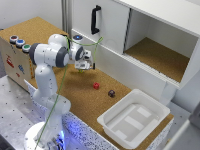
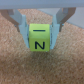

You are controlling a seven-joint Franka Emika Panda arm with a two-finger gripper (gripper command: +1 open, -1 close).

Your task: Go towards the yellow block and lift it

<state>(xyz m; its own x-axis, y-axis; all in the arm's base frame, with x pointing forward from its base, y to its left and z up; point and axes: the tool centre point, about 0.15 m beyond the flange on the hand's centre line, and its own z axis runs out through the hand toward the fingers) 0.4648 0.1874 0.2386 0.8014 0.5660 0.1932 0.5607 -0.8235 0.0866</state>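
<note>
The yellow block (image 2: 40, 38) is a small bright cube with black marks on its face. It sits between my two fingers (image 2: 22, 27), and both pads press against its sides. My gripper (image 2: 40, 43) is shut on it over the cork tabletop. In the exterior view my gripper (image 1: 85, 65) hangs over the cork surface at the middle of the table, with the yellow block (image 1: 81, 71) only a small speck at its fingertips. I cannot tell whether the block still touches the cork.
A small red block (image 1: 96, 85) and a dark maroon block (image 1: 111, 93) lie on the cork toward the exterior view's right. A white tray (image 1: 107, 120) stands in front of them. An open white cabinet (image 1: 160, 55) is behind, and a wooden box with buttons (image 1: 17, 42) is at the exterior view's left.
</note>
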